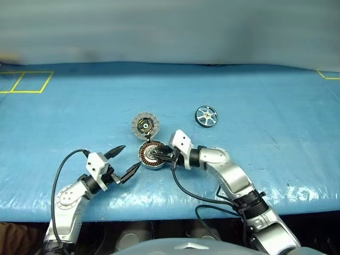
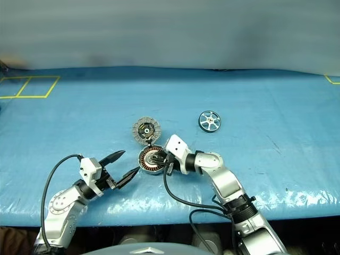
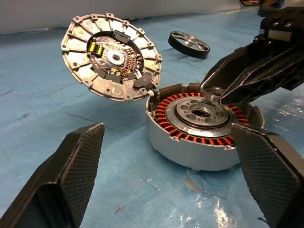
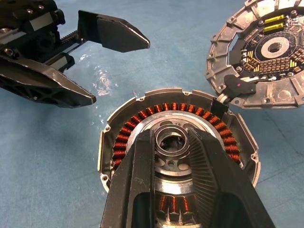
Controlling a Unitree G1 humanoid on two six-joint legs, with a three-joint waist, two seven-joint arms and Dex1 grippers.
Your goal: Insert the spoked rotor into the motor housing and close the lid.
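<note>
Rotor point(image 1: 206, 116) work has not begun: the spoked wheel lies tilted on the blue mat point(image 1: 265, 95), behind the housing and to its right, its hub axis leaning.

Right gripper point(image 4: 173, 142) hangs over the motor housing point(image 1: 151, 155), its two black fingers drawn nearly together above the silver centre ring. It holds a small loose metal ring between its fingertips. My guess is that it sits there to fit or remove that small ring before reaching for the wheel.

Left gripper point(image 1: 129, 158) is spread wide and empty, its fingers just to the left of the housing on the near and far sides, probably ready to brace the cup.

Outward from there, the housing rests flat with its mouth up and copper windings exposed, so the way in is vertical. Its lid point(image 1: 145, 125) is swung fully back on the far side, inner face up, hinge towards the cup, leaving the opening clear.
</note>
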